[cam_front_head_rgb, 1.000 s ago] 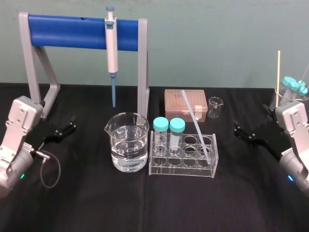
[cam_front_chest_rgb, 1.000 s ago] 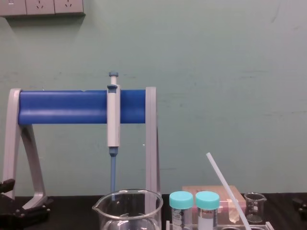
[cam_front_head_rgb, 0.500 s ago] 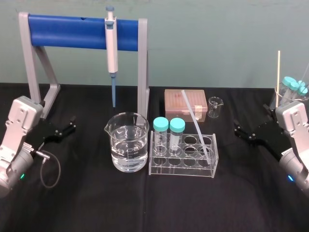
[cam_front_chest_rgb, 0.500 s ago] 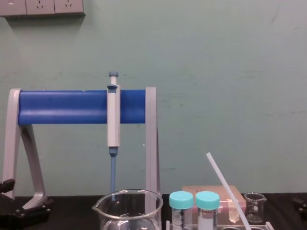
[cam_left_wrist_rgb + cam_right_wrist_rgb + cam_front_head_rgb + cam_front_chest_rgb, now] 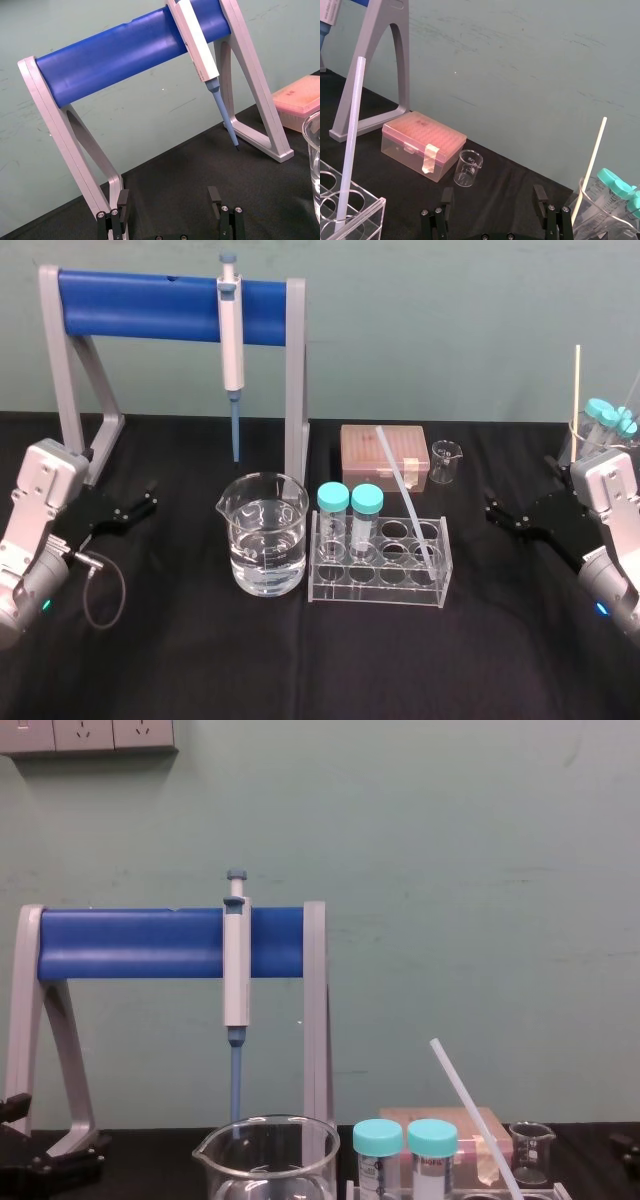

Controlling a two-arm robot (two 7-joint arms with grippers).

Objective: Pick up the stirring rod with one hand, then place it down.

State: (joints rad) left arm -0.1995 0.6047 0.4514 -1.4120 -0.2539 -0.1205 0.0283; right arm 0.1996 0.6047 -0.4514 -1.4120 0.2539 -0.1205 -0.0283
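Currently, the black surface [image 5: 300, 660] abuts a green wall [image 5: 450, 320]. The stirring rod [image 5: 405, 495] leans in the central clear rack [image 5: 380, 585]. The left hand [image 5: 149, 497] and right hand [image 5: 490, 507] sit at either side, jaws apart.

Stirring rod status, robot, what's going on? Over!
Left gripper and right gripper open, out at the sides. Stirring rod leans in rack's right end, untouched. Teal-capped vials at rack's left end.
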